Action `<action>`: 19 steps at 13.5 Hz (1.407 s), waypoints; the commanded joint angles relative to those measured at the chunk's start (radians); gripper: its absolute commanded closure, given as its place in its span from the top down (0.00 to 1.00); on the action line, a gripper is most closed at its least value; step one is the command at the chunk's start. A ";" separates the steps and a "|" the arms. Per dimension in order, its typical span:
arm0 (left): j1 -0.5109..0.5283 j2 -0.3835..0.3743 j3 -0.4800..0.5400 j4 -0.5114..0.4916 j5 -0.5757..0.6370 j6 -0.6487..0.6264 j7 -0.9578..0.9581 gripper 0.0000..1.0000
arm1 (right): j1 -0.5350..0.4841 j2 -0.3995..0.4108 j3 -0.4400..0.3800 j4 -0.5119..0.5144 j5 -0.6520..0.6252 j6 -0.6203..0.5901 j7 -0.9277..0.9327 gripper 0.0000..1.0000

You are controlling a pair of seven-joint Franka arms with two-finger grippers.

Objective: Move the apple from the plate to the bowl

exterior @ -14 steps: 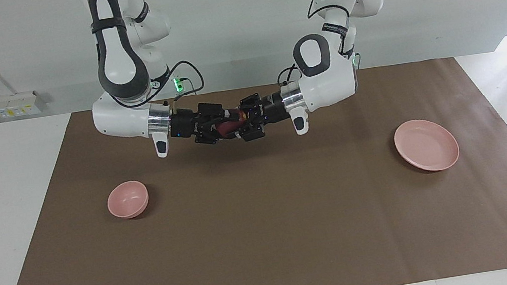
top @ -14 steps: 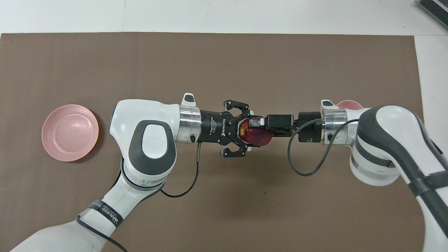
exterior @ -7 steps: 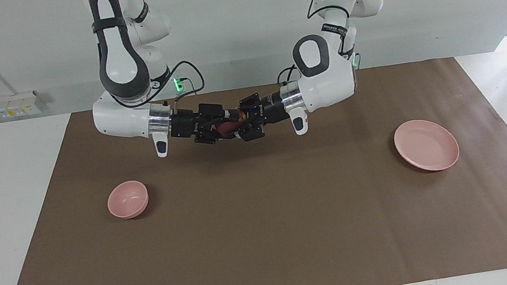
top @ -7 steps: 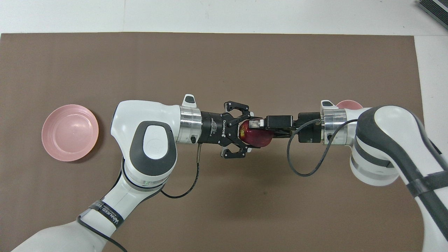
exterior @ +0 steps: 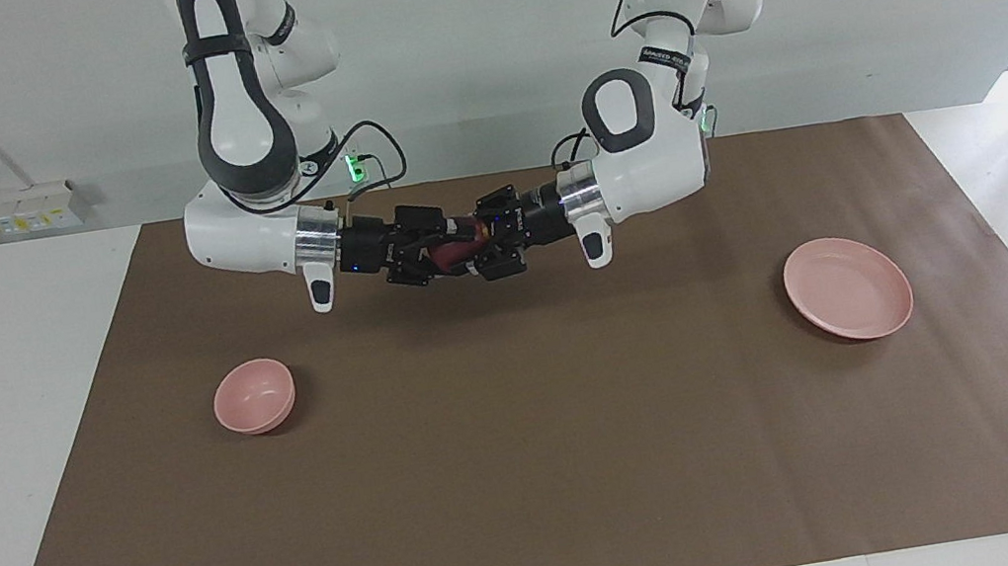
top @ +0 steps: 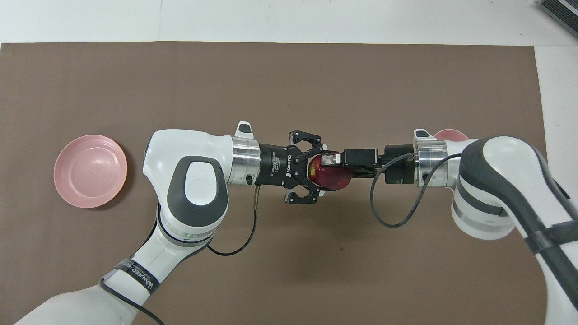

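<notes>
Dark red apple (top: 332, 175) hangs over the brown mat (top: 289, 253), pinched between my left gripper (top: 321, 170) and my right gripper (top: 336, 167), both clamped on it. The plate (top: 90, 170) and bowl (exterior: 254, 396) sit apart at opposite ends.

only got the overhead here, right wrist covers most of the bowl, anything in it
Observer: No. The facing view shows the whole bowl, and it is empty.
Operator: apple resting on the mat or up in the air
Observer: Up in the air. The apple hangs well clear of the mat, with the left gripper and the right gripper both closed on it.
Operator: right arm touching the bowl
Observer: No. The right arm is raised above the mat, and the bowl stands free with nothing touching it.
</notes>
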 commanded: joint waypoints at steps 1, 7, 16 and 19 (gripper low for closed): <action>-0.010 -0.012 0.008 0.000 -0.017 0.027 -0.009 1.00 | -0.004 -0.016 0.005 -0.015 -0.045 0.003 0.038 0.00; 0.003 -0.012 0.011 0.000 -0.006 0.017 -0.012 1.00 | -0.004 -0.016 0.003 -0.015 -0.051 0.004 0.036 0.00; 0.230 -0.031 0.017 0.045 0.519 -0.157 -0.004 1.00 | -0.016 -0.013 0.003 -0.014 -0.093 0.006 0.038 0.00; 0.292 -0.067 0.019 0.053 0.745 -0.174 0.001 1.00 | -0.021 -0.009 0.002 -0.011 -0.111 0.003 0.041 0.00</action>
